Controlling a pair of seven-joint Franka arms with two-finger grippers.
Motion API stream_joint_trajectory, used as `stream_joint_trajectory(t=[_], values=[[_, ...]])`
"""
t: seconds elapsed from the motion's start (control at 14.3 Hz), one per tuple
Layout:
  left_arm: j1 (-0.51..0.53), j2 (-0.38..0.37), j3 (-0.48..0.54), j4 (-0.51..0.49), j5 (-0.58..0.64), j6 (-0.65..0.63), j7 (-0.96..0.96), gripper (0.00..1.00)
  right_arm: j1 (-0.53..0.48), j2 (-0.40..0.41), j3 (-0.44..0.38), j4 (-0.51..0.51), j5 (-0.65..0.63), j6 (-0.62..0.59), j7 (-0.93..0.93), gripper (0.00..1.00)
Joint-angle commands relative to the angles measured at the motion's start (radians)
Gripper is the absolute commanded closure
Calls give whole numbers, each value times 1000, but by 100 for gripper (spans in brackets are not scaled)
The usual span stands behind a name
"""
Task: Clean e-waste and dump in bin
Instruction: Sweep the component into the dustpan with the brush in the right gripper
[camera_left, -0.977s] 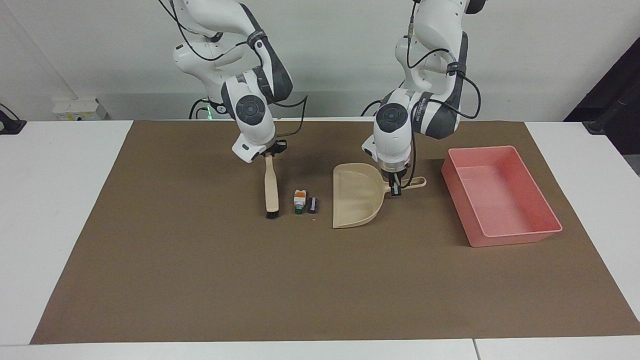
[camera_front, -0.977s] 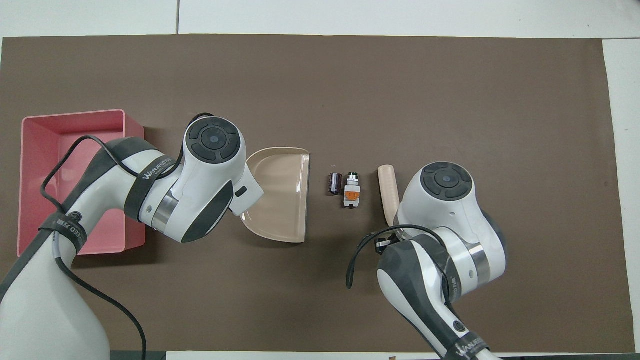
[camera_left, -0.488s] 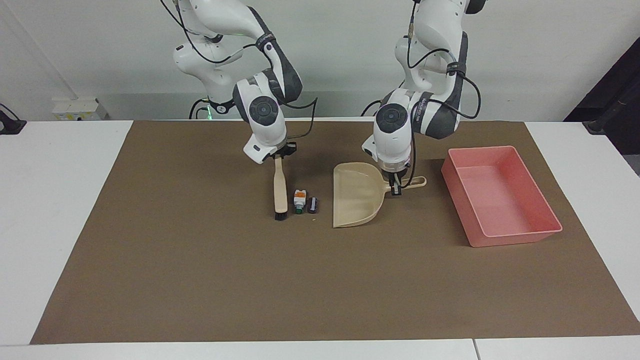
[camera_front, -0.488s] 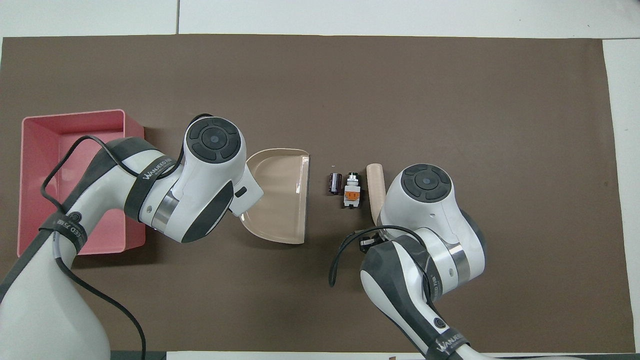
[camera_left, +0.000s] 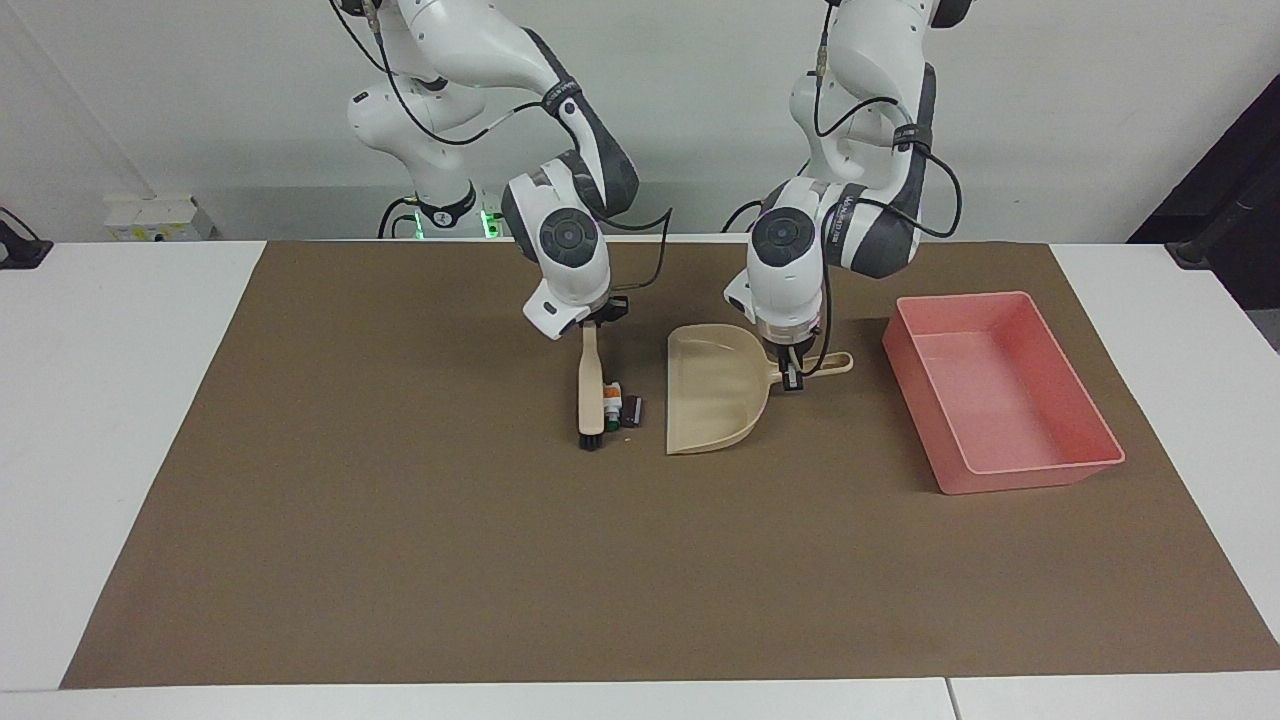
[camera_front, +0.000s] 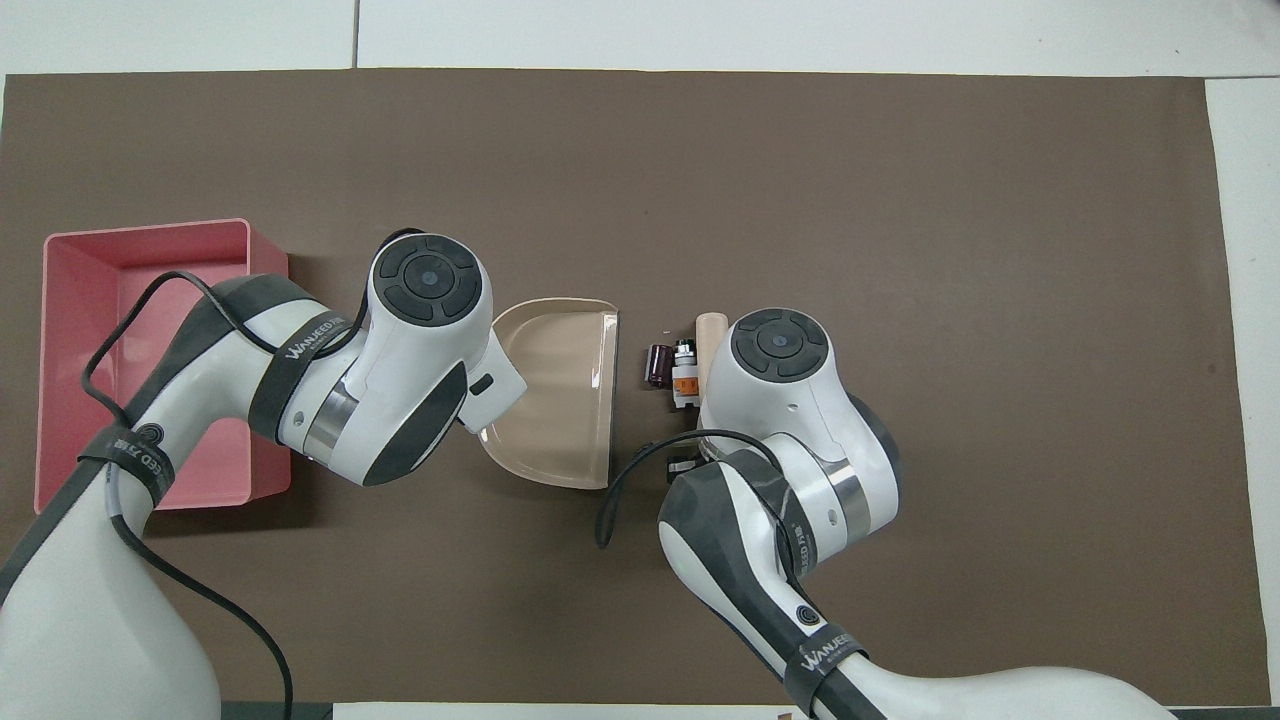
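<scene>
The e-waste lies on the brown mat: a white part with an orange top (camera_left: 611, 398) (camera_front: 684, 374) and a dark block (camera_left: 630, 408) (camera_front: 658, 365), side by side. My right gripper (camera_left: 592, 322) is shut on the handle of a beige brush (camera_left: 590, 385), whose black bristles (camera_left: 591, 438) rest on the mat against the white part. My left gripper (camera_left: 791, 378) is shut on the handle of the beige dustpan (camera_left: 712, 390) (camera_front: 560, 390), whose open mouth faces the parts. The pink bin (camera_left: 1035, 473) (camera_front: 70, 300) stands toward the left arm's end. In the overhead view the arms hide both grippers.
The brown mat (camera_left: 400, 550) covers most of the white table. The dustpan's mouth is a small gap from the dark block. The bin sits beside the dustpan, with the dustpan's handle (camera_left: 830, 364) pointing at it.
My right gripper has swept the brush toward the dustpan, reaching the white part and pushing both parts closer to the dustpan's mouth. The left arm and dustpan have not moved.
</scene>
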Motion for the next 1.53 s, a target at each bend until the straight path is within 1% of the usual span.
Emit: stream_joint_trajectory(t=[0.0,0.21,0.35,0.63,0.91,0.98,1.12,1.19,1.47], values=[[-19,-8,12,-3,16,-26,-16,100,19,24,6,46,34,-1,34,100],[-19,-8,12,-5,16,-26,-16,100,52,66,6,78,63,13,74,100],[-19,-8,12,-5,16,-26,-14,100,55,72,6,85,82,34,76,100],[-21,-9,12,-5,18,-26,-13,100,104,101,8,101,133,108,119,100],[-24,-11,10,-17,18,-14,-10,99,110,115,11,148,136,94,162,100],[-25,-11,10,-18,18,-14,-5,99,130,122,16,164,137,91,174,100],[-24,-12,10,-20,16,0,-13,100,138,127,16,182,137,97,200,100],[-21,-11,9,-20,16,18,-8,100,142,132,17,190,139,99,205,100],[-19,-12,9,-28,16,25,0,100,144,133,22,193,146,109,225,100]])
